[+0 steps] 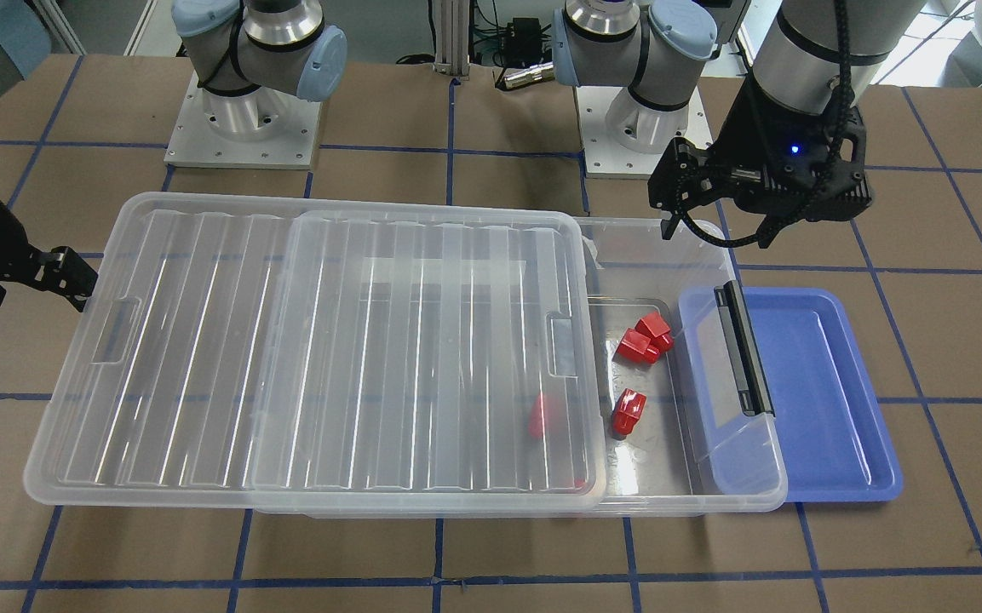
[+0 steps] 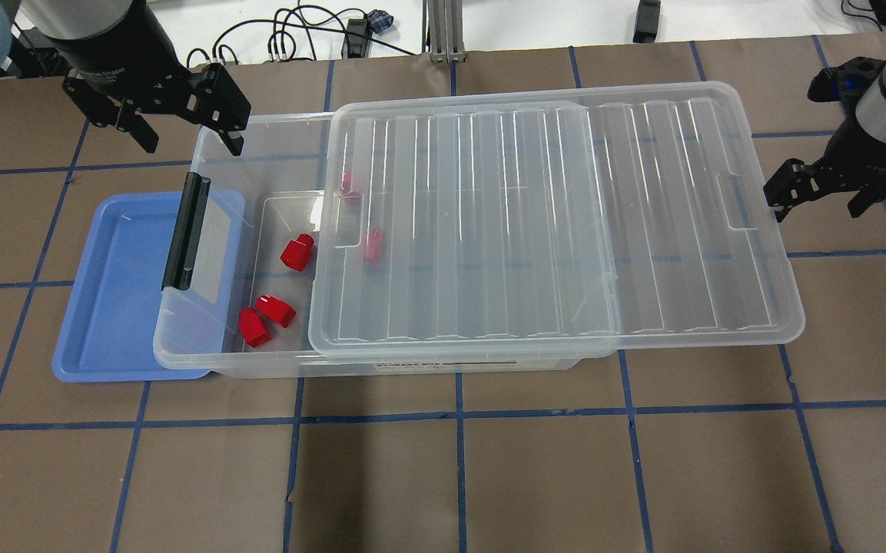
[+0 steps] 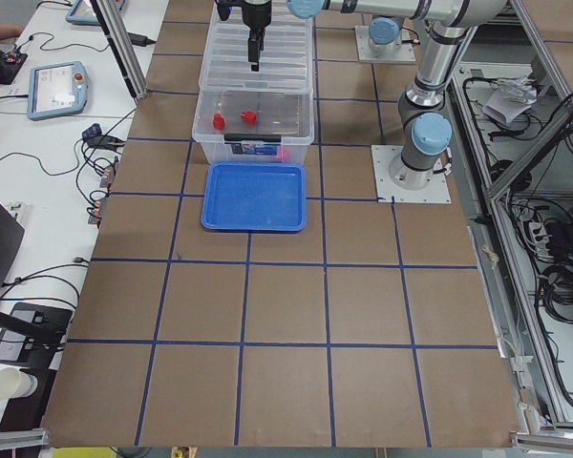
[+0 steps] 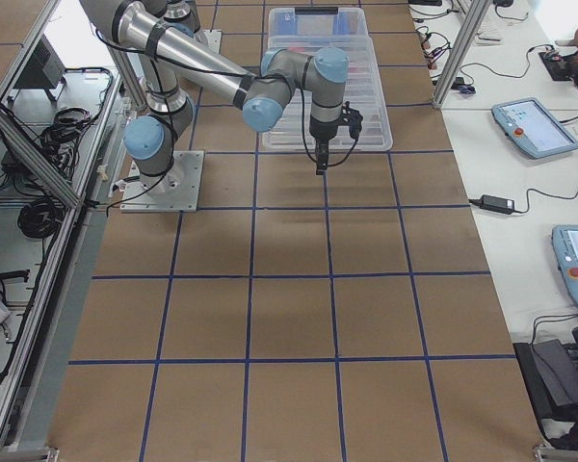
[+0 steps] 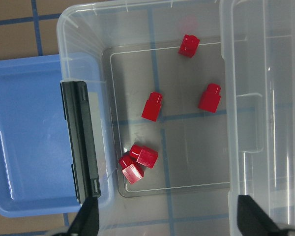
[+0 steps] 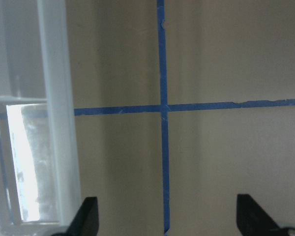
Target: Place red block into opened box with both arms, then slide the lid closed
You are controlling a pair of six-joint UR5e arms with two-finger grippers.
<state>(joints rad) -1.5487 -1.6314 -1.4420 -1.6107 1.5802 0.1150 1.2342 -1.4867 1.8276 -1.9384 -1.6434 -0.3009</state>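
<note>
We log two silver-grey tube arms, left arm (image 1: pixel 806 68) and right arm (image 4: pixel 202 58), with pale blue round joint caps (image 1: pixel 324 60). The left claw (image 2: pixel 190 138) and right claw (image 2: pixel 817 201) are black, angular and two-fingered, each with a small blue light (image 1: pixel 795 150). A black braided cable (image 1: pixel 841 85) runs along the left wrist. The white square base plates (image 1: pixel 201 149) have small screws.

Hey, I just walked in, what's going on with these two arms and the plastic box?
Several red blocks already lie in the box. Its lid is pushed partway off, leaving the latch end uncovered. The left gripper hovers open and empty over that end. The right gripper, also open, is moving at the lid's far edge.
</note>
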